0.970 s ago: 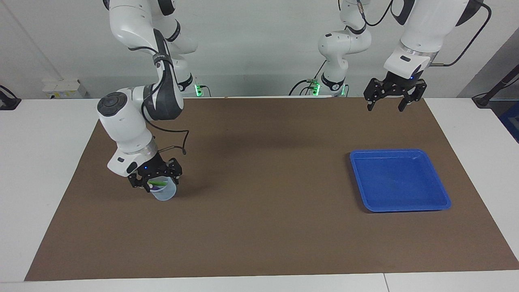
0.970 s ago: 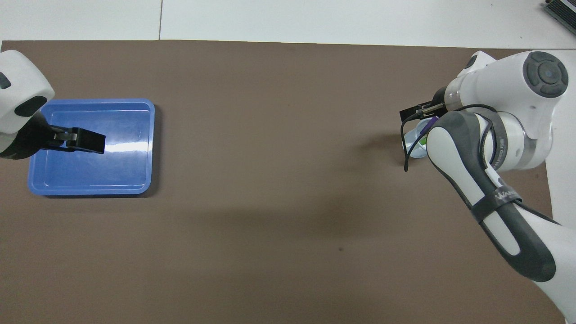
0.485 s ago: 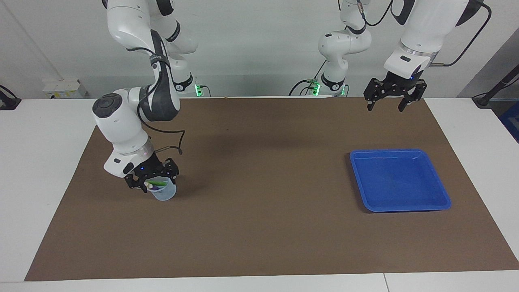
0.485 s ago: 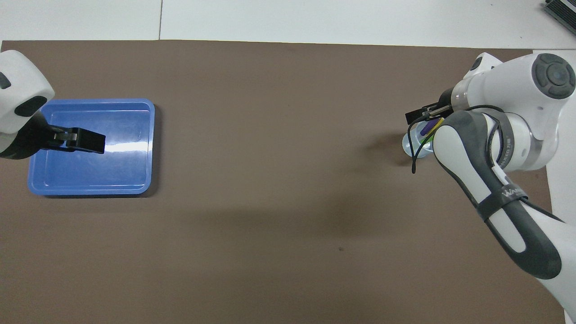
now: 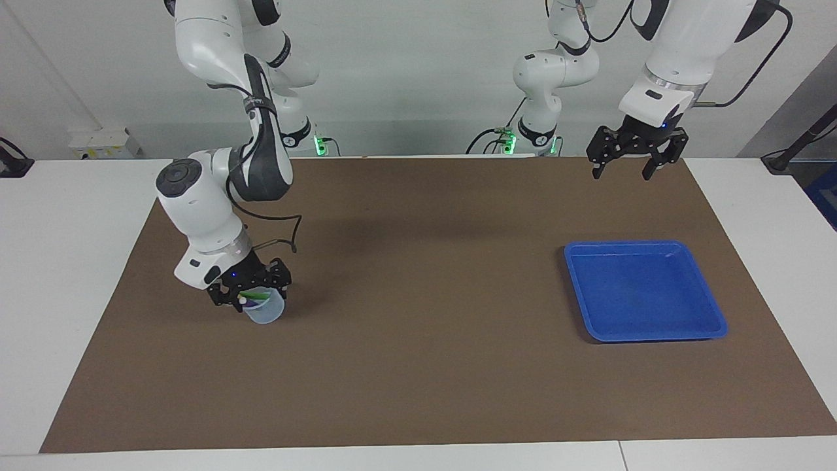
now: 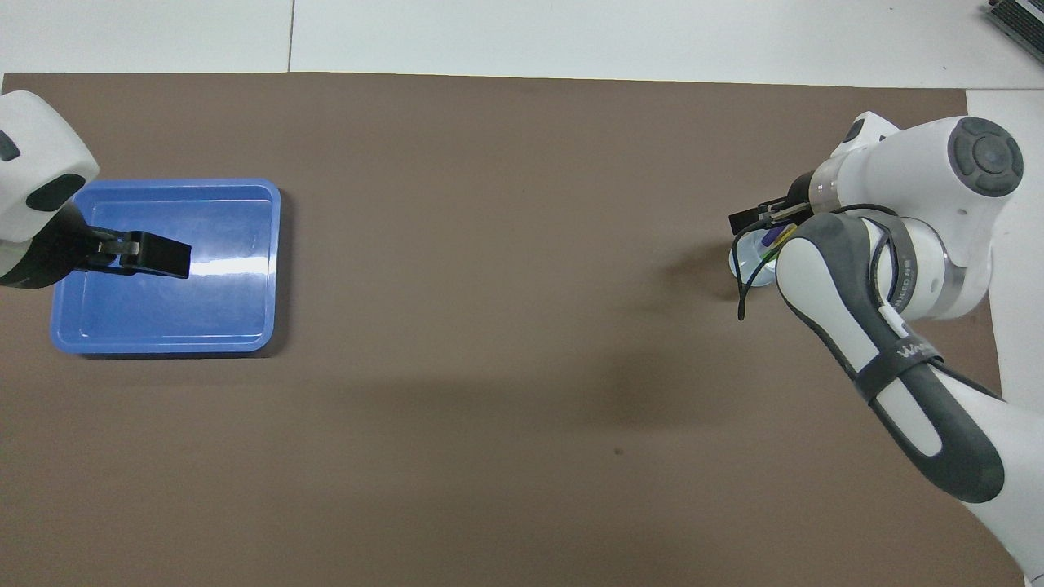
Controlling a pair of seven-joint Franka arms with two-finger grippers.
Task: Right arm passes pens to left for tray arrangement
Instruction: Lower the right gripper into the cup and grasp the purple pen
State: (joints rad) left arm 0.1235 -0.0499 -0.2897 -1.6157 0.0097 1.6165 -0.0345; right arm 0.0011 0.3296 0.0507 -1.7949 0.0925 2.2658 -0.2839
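Directly under right end effector (image 5: 249, 299) — pens (image 5: 254, 297).

Brown mat (image 5: 418, 366) (white table (image 5: 72, 261), pale wall (image 5: 418, 72))

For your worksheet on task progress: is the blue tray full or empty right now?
Empty. The tray shows only bare blue floor in both views; the pens sit in the cup.
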